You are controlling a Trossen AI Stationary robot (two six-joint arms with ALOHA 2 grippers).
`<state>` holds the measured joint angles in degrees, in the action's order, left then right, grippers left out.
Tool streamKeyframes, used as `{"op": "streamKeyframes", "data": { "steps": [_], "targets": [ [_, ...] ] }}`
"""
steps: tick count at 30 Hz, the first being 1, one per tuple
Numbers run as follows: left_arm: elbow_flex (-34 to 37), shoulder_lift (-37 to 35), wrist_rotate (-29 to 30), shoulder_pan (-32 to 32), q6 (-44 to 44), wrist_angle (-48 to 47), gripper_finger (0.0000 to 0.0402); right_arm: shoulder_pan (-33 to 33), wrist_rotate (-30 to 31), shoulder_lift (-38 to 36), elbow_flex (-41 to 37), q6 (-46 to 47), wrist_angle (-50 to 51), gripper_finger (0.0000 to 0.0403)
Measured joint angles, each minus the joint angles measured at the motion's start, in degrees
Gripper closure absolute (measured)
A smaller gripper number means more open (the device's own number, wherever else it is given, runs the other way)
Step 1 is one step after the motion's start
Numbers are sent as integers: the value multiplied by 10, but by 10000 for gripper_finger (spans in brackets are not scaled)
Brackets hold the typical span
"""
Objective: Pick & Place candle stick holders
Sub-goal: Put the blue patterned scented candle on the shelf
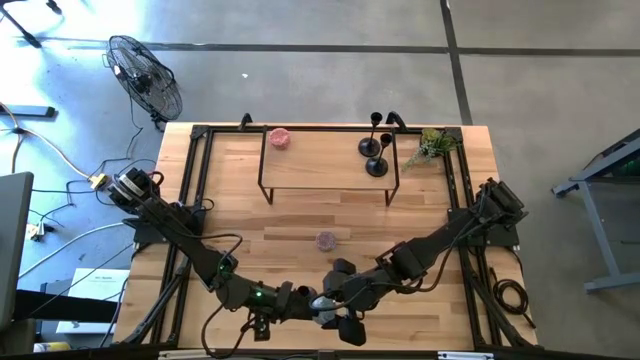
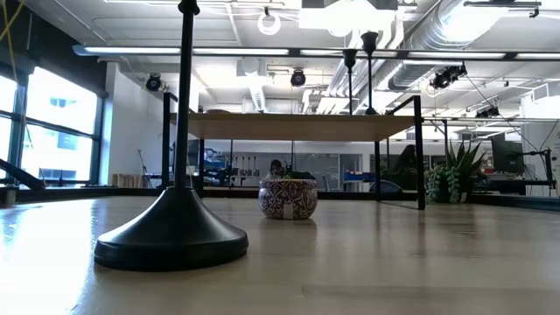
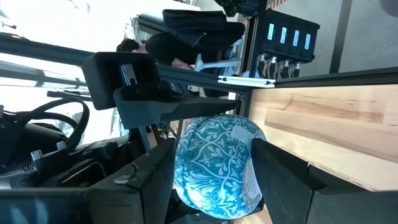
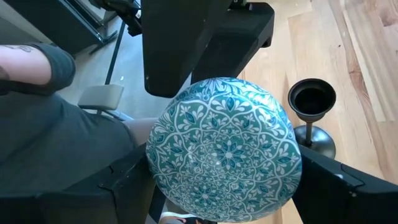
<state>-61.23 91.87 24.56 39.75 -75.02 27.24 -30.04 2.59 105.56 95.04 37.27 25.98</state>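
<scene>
Two grippers shared one blue bowl

At the near table edge, the left gripper and right gripper each had fingers clamped on a teal patterned bowl, likely passing it across. I couldn't tell if it held anything. One candle stick holder stood just beside them. Two more candle stick holders stood on the far shelf.

The near candle stick holder is losing its cup past the low view's top edge, while the teal patterned bowl is hiding the right gripper's fingertips.
</scene>
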Motion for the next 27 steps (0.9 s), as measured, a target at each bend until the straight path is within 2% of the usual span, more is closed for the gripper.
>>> {"op": "streamKeyframes", "data": {
  "steps": [16,21,27],
  "targets": [
    [-1,-1,-17,0,-45,-17,199,0,1,0,0,0,-1,109],
    [-2,-1,-39,-1,-23,-34,199,1,3,1,0,0,0,109],
    [-1,-1,-24,0,9,-10,199,0,4,0,0,0,0,109]
  ]
}}
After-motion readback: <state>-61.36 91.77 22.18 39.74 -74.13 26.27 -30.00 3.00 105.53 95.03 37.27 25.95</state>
